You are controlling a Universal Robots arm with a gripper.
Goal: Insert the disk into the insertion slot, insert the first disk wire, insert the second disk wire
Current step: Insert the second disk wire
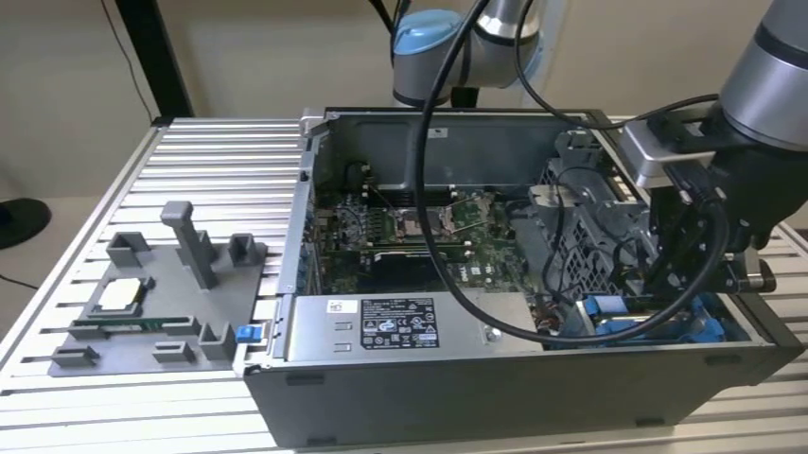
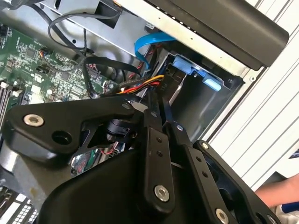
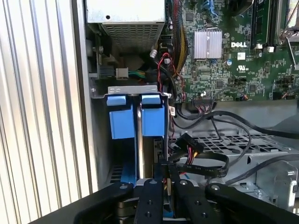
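Note:
The disk's blue carrier frame (image 3: 135, 120) stands inside the grey-walled insertion slot (image 3: 99, 140) at the corner of the open computer case; its metal body is mostly hidden. The same blue frame (image 2: 196, 70) shows in the second wrist view, and in the exterior view (image 1: 606, 307) at the case's front right. My gripper (image 3: 167, 167) hangs just beside the slot, fingers pressed together on the black plug of a disk wire (image 3: 188, 143) with red, yellow and orange strands. In the second wrist view those strands (image 2: 140, 85) run to the gripper (image 2: 159, 100). The exterior view has the gripper (image 1: 654, 295) at the top rim of the case.
The grey power supply box (image 1: 392, 326) lies along the case front, the green motherboard (image 1: 404, 227) behind it. Black cables (image 3: 224, 116) loop over a perforated metal cage (image 3: 261, 144). A grey fixture tray (image 1: 151, 303) rests on the slatted table. A person's hand (image 2: 280, 193) is near the case.

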